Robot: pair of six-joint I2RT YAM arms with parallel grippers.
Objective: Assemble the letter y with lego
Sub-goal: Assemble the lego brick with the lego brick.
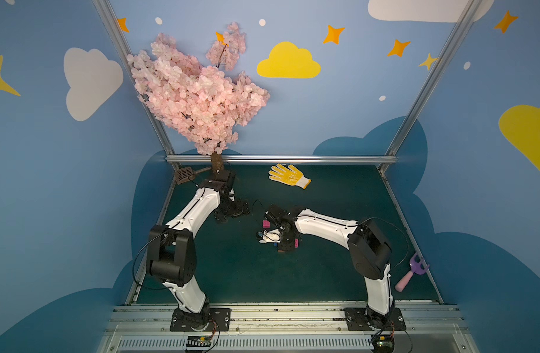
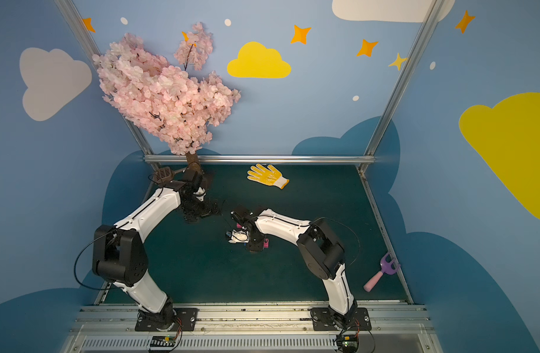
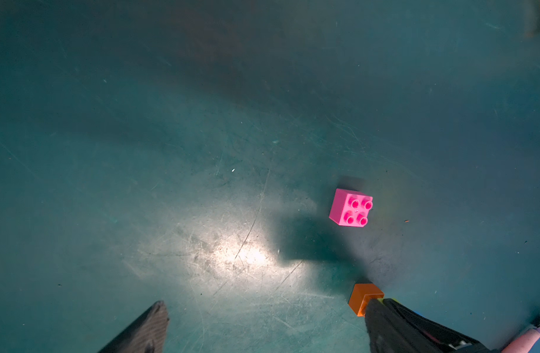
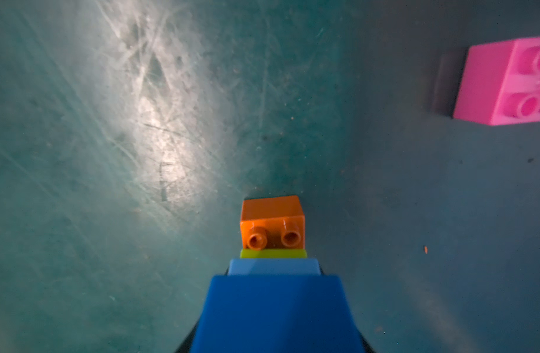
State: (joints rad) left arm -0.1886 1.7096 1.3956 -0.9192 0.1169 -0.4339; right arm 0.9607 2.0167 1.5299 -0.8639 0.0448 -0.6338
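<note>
My right gripper (image 1: 284, 246) points down at the mat's middle, shut on a stack of joined lego; its jaws are hidden behind the bricks. In the right wrist view the stack runs dark blue brick (image 4: 274, 314), light blue brick (image 4: 273, 266), lime green brick (image 4: 273, 253), orange brick (image 4: 273, 226), the orange end at the mat. A loose pink brick (image 1: 266, 223) (image 3: 351, 207) (image 4: 504, 82) stands studs up just behind it. Another pink brick (image 1: 296, 242) shows beside the right gripper. My left gripper (image 1: 232, 211) (image 3: 265, 324) hangs open and empty left of the stack.
A yellow glove (image 1: 288, 175) lies at the back of the mat. A pink blossom tree (image 1: 216, 162) and a brown grille piece (image 1: 184, 174) stand at the back left, close to my left arm. A purple and pink toy fork (image 1: 410, 272) lies by the right edge.
</note>
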